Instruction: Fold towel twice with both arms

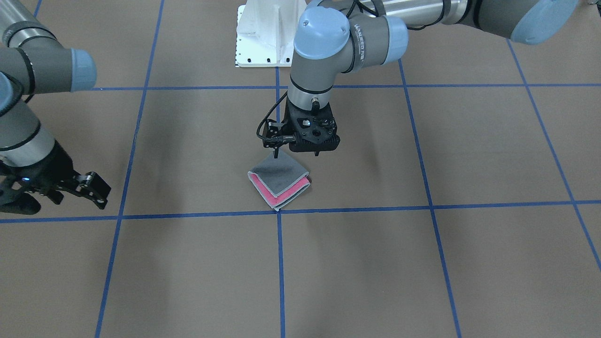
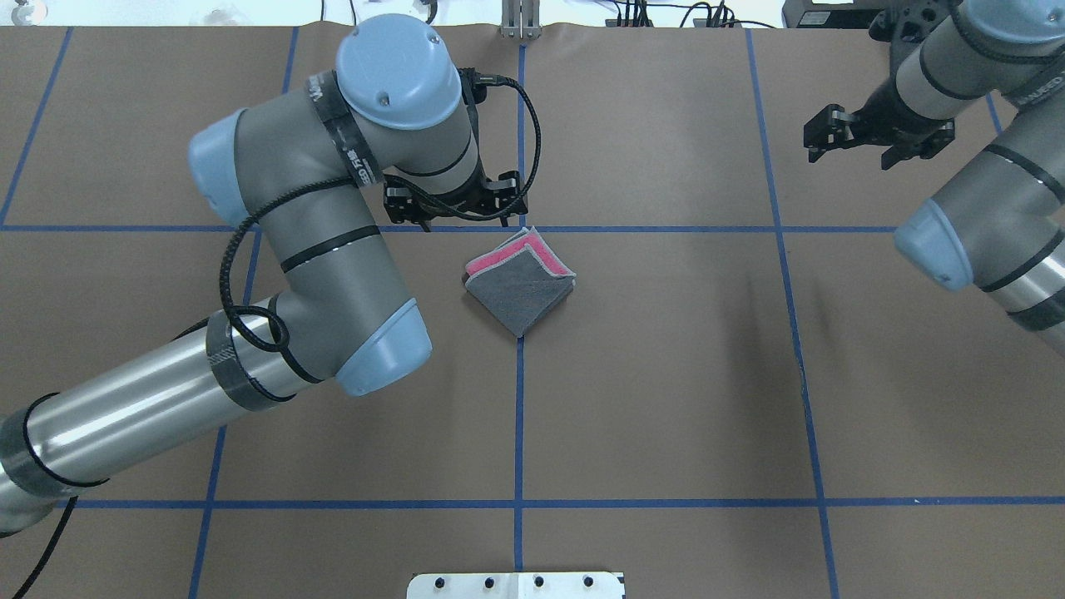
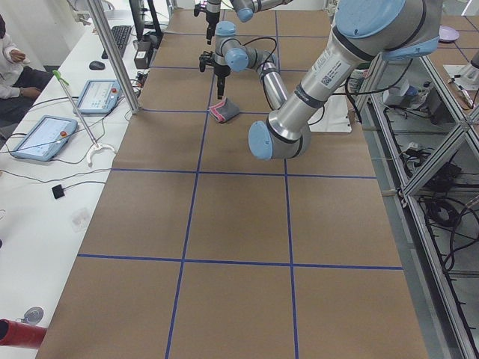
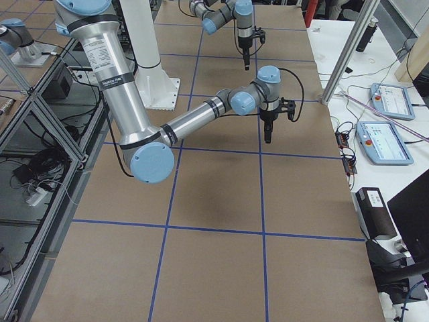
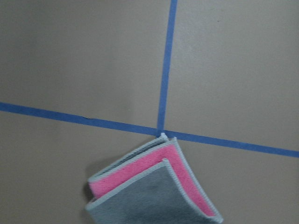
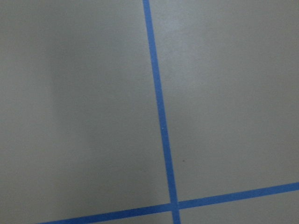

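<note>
The towel (image 1: 279, 183) lies folded into a small square on the brown table, dark grey face up, with pink layers and light grey edging showing at its open corner. It also shows in the overhead view (image 2: 520, 281), the exterior left view (image 3: 223, 112) and the left wrist view (image 5: 154, 198). My left gripper (image 1: 296, 153) hovers above the table close to the towel, open and empty, not touching it; overhead it is also in view (image 2: 453, 208). My right gripper (image 2: 869, 148) is open and empty, far off to the towel's right, and also shows in the front-facing view (image 1: 58, 199).
Blue tape lines (image 2: 520, 416) divide the table into squares; the towel's corner lies at a tape crossing (image 5: 161, 130). The white pedestal base (image 1: 267, 33) stands at the robot's edge. A side bench with tablets (image 3: 41, 138) and a seated person runs along the far edge.
</note>
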`<state>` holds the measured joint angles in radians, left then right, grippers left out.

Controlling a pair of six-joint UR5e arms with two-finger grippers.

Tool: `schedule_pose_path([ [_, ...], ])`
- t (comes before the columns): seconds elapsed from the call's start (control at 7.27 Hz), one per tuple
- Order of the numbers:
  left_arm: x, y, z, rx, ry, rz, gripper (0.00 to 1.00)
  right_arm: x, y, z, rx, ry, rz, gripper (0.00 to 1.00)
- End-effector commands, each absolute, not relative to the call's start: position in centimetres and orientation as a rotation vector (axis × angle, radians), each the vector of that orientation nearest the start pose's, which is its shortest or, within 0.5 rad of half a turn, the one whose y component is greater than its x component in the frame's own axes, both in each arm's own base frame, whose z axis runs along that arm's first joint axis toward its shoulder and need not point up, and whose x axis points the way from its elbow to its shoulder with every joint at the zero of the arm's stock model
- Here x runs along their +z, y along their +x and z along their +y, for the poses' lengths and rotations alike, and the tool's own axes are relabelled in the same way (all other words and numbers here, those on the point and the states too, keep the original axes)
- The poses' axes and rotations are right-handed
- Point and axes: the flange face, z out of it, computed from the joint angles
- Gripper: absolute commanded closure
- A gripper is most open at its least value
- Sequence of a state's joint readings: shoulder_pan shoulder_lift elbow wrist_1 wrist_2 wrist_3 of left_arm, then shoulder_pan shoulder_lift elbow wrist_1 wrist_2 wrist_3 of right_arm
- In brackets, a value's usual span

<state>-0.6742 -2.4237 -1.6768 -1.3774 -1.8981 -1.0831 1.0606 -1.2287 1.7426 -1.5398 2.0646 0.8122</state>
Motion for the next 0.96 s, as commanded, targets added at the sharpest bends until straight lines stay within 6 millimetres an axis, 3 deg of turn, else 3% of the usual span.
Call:
schedule_pose_path([
  [0.0, 17.5, 37.5, -51.4, 0.103, 0.205, 0.684, 0.0, 43.2, -13.8, -56.0, -0.008, 0.136, -0.605, 0.0],
  [0.28, 23.8, 29.4, -53.7, 0.224, 0.179, 0.694, 0.0, 49.3, -5.3, -54.2, -0.121, 0.138, -0.589, 0.0],
  [0.55, 30.9, 20.5, -55.7, 0.309, 0.187, 0.658, 0.0, 56.3, 2.9, -49.1, -0.164, 0.109, -0.626, 0.0],
  [0.83, 38.7, 10.5, -55.6, 0.365, 0.162, 0.685, 0.0, 60.8, 8.1, -44.3, -0.152, 0.09, -0.641, 0.0],
])
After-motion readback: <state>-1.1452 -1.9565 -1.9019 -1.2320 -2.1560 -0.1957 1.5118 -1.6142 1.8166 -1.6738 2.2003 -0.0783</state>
